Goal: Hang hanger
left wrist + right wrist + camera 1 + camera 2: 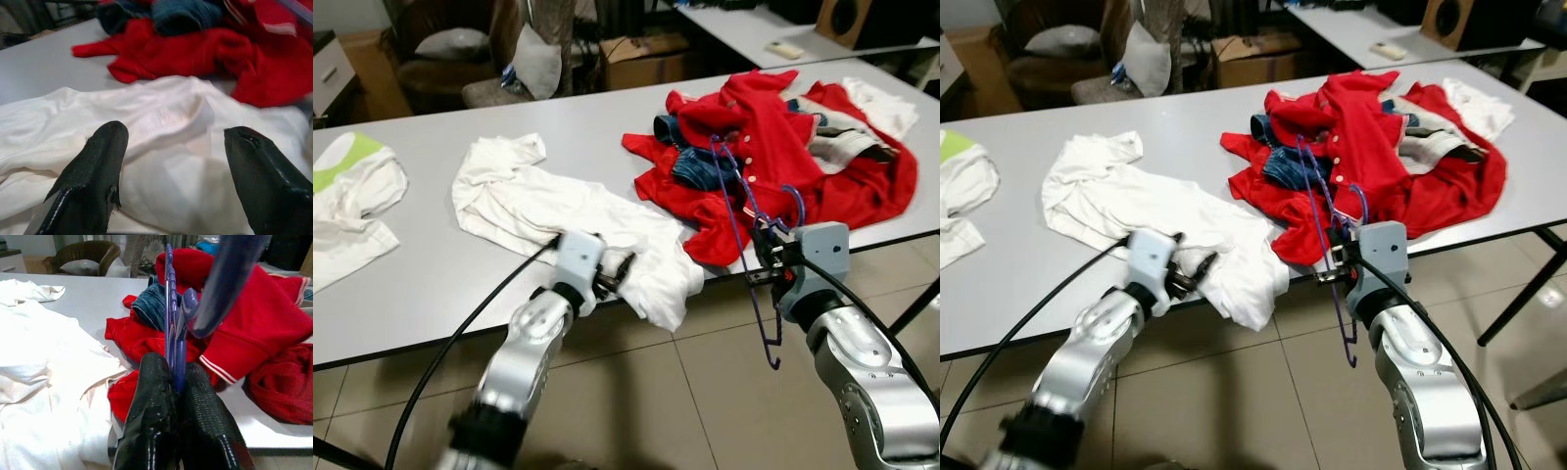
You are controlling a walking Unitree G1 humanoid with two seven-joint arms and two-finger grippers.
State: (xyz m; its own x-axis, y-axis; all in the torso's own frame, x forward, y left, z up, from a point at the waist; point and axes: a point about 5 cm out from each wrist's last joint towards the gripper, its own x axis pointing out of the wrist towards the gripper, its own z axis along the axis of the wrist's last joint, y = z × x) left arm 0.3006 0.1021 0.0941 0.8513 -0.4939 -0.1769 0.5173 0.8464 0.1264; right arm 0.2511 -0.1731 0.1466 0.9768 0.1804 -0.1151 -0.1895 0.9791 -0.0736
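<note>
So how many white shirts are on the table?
2. One white shirt lies spread at the table's front edge, by the left gripper. Another, white with green, lies at the far left. More may hide in the red pile.

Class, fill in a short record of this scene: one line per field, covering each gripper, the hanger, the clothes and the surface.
right gripper: shut on the blue hanger, at the table's near edge
left gripper: fingers open, over the white shirt
hanger position: held edge-on, one end hanging below the table edge
clothes: red garment pile with a blue denim piece; another white and green garment
surface: grey table
</note>
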